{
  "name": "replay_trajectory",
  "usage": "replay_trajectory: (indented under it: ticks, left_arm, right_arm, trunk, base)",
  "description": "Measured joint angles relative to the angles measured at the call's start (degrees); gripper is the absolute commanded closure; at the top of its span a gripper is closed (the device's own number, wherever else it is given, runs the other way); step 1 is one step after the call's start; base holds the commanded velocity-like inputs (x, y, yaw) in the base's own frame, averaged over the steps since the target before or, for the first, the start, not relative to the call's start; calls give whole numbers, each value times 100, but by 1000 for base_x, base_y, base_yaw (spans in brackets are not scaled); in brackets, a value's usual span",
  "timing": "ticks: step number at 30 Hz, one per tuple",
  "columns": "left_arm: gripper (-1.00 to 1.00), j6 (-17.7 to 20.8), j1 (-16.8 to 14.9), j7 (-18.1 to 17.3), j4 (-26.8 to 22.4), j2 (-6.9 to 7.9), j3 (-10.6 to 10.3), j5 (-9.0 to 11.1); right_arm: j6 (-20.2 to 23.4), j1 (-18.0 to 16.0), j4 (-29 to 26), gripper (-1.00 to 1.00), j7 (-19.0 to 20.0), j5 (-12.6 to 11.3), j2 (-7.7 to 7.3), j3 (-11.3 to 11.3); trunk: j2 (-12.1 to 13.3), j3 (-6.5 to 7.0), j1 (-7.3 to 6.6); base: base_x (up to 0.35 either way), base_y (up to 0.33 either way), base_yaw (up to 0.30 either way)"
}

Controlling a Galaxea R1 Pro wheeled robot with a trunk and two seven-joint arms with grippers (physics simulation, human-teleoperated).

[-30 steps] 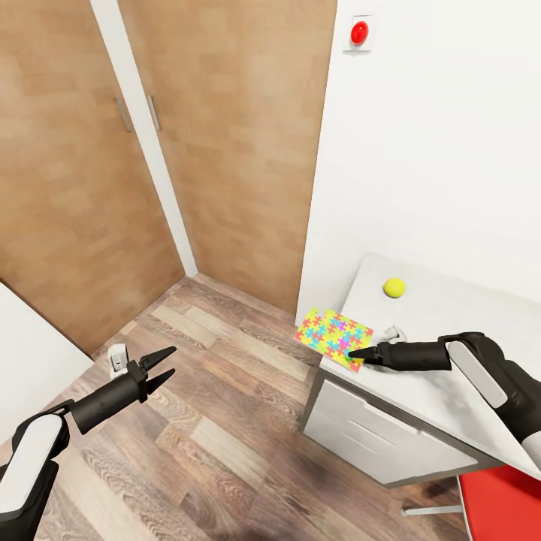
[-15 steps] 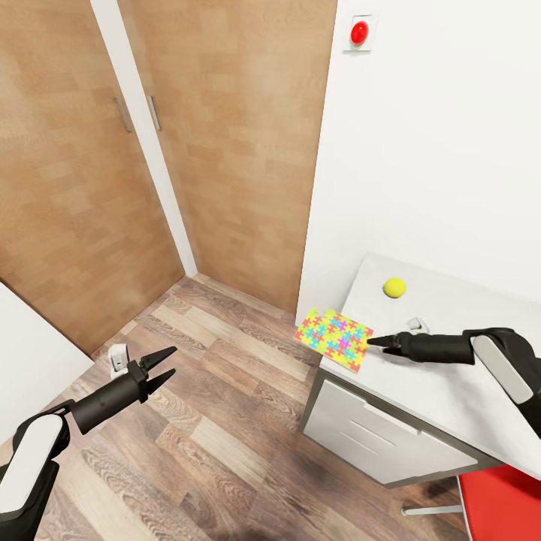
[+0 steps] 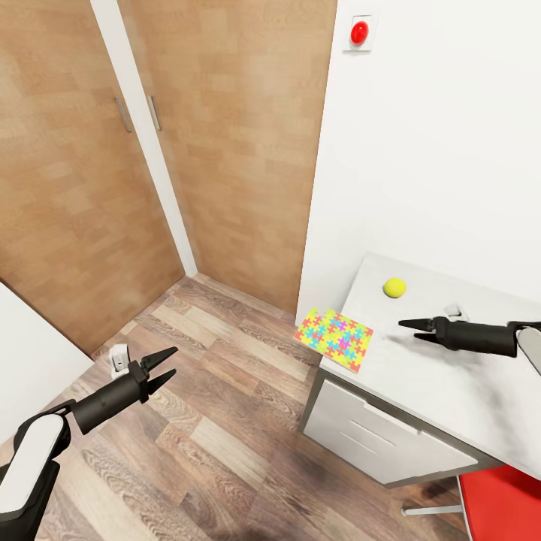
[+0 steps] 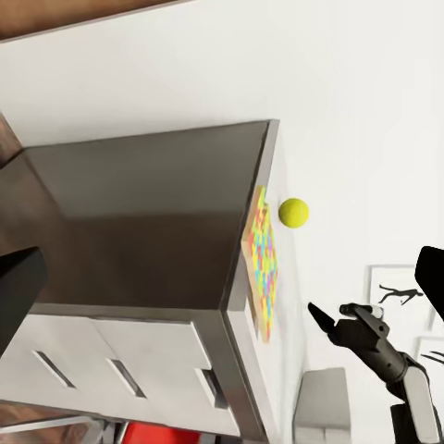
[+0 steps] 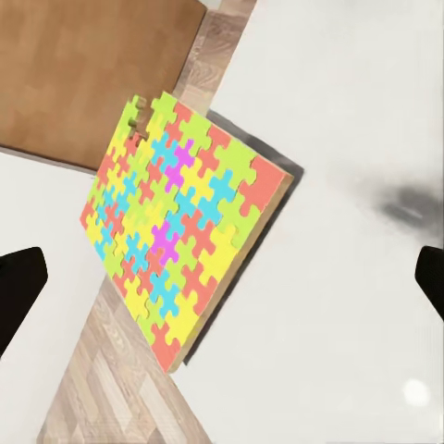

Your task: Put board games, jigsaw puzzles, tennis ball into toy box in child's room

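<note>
The flat square jigsaw puzzle (image 3: 335, 338) of interlocking yellow, blue, pink and green pieces lies at the corner of the pale grey speckled table (image 3: 451, 379), overhanging its edge. The small yellow-green tennis ball (image 3: 394, 286) sits near it, closer to the white wall. My right gripper (image 3: 409, 327) hovers just beside the puzzle, jaws parted, holding nothing. My left gripper (image 3: 167, 363) hangs open over the wood-plank floor. I judge I'm drawing my right gripper back from the puzzle; next I need to close on its overhanging edge. I see no readable writing.
</note>
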Motion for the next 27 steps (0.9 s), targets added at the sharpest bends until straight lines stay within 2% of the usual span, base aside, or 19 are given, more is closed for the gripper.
replay_trajectory:
  ticks: [8, 11, 15, 18, 22, 27]
  left_arm:
    - [-100, -2, 0, 2, 3, -5, -7, -11]
    - [-100, -16, -5, 2, 15, -8, -15, -58]
    - [-100, -109, -56, -24, 194, -26, -47, -233]
    - [-100, -109, -33, -70, 97, 71, 24, -129]
    - [-100, -102, -31, -54, 86, 199, 25, -126]
    - [-100, -102, -31, -54, 86, 201, 25, -126]
  right_arm:
    - [-1, 6, 15, -100, 0, -5, -102, -151]
    - [0, 30, 16, -100, 1, -7, -123, -183]
    - [-3, 83, -5, -100, 7, 0, -142, -267]
    - [-3, -14, -102, -100, -11, -41, -86, -287]
    - [-3, -144, -145, -100, -14, -42, -94, -270]
    - [-3, -157, -145, -100, -14, -39, -94, -270]
  trunk:
    - [0, 0, 0]
    - [0, 0, 0]
    - [0, 0, 0]
    - [0, 0, 0]
    - [0, 0, 0]
    - [0, 0, 0]
  base:
    - [0, 0, 0]
    - [0, 0, 0]
    - [0, 0, 0]
    - [0, 0, 0]
    - [0, 0, 0]
    - [0, 0, 0]
